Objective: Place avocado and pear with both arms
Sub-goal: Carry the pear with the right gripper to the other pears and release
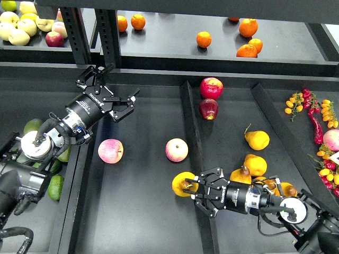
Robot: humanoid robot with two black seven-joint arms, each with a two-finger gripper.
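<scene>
Two arms: both in view, left one empty, right one carrying fruit.
Avocados (55, 186): green ovals lie in the far-left bin, partly hidden under the left arm's wrist; another green one (32, 126) shows just above the wrist. Glossy, smooth, mid-green. None is gripped.
Left pincer (108, 93): fingers spread apart, nothing between them, hovering over the middle tray well above the avocado bin. Judged: it has no avocado yet, so that half of the task looks undone.
Middle tray (137, 222): dark, flat, holds two pink-yellow apples, one (110, 151) just below the left pincer and one (176, 150) to its right. Likely the pick-up zone, since the carried pear hangs at its right edge.
Pear (181, 184): squat, yellow-orange, brownish dimpled end with short stem facing the pincer. Sits at the divider between the middle and right trays, low in view.
Right pincer (197, 186): fingers clamped on the pear's stem end, holding it sideways. Judged: held this way to carry it across to the pear pile.
Pear pile (255, 164): more yellow pears in the right tray, just beside the right arm; one pear (257, 139) apart, higher up.
Red apples (211, 88): two at the top of the right tray, clear of both arms.
Shelf (175, 26): oranges at the back, untouched.
</scene>
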